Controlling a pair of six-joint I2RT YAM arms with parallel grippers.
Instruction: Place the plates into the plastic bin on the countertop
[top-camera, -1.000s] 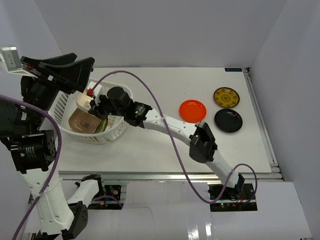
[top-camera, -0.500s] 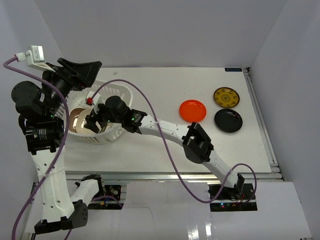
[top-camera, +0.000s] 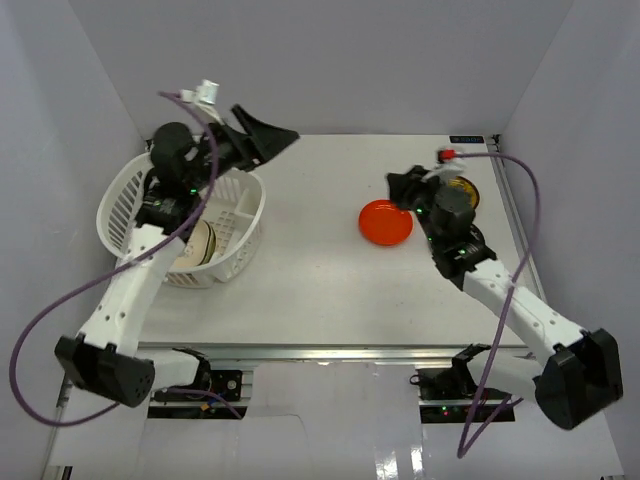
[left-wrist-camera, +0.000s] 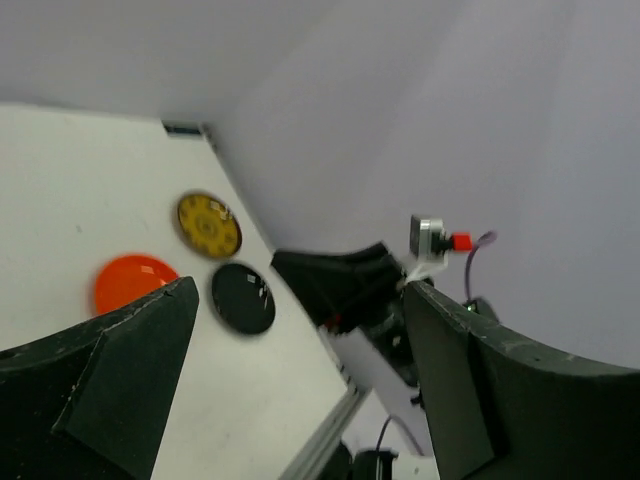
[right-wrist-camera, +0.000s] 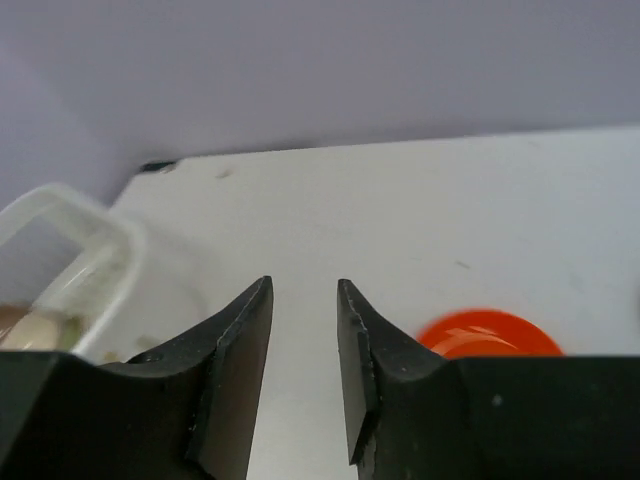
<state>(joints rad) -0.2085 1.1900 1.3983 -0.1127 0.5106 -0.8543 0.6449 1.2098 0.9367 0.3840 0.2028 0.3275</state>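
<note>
The white plastic bin (top-camera: 230, 205) stands at the left of the countertop (top-camera: 320, 290) and holds plates; a cream one (top-camera: 192, 246) shows. A red plate (top-camera: 386, 222) lies right of centre. A patterned mustard plate (top-camera: 470, 195) is partly hidden by my right arm. The left wrist view shows the red plate (left-wrist-camera: 132, 282), the mustard plate (left-wrist-camera: 208, 224) and a black plate (left-wrist-camera: 243, 298). My left gripper (top-camera: 274, 132) is open and empty, raised by the bin's far side. My right gripper (top-camera: 399, 186) is open and empty, just beyond the red plate (right-wrist-camera: 482, 333).
A metal rail (top-camera: 520, 250) runs along the countertop's right edge and another along the near edge. Grey walls close the back and sides. The bin's rim (right-wrist-camera: 72, 258) shows at the left of the right wrist view.
My right arm has pulled out of the bin and swung right to the red plate. My left arm has moved down and right over the bin's far side.
</note>
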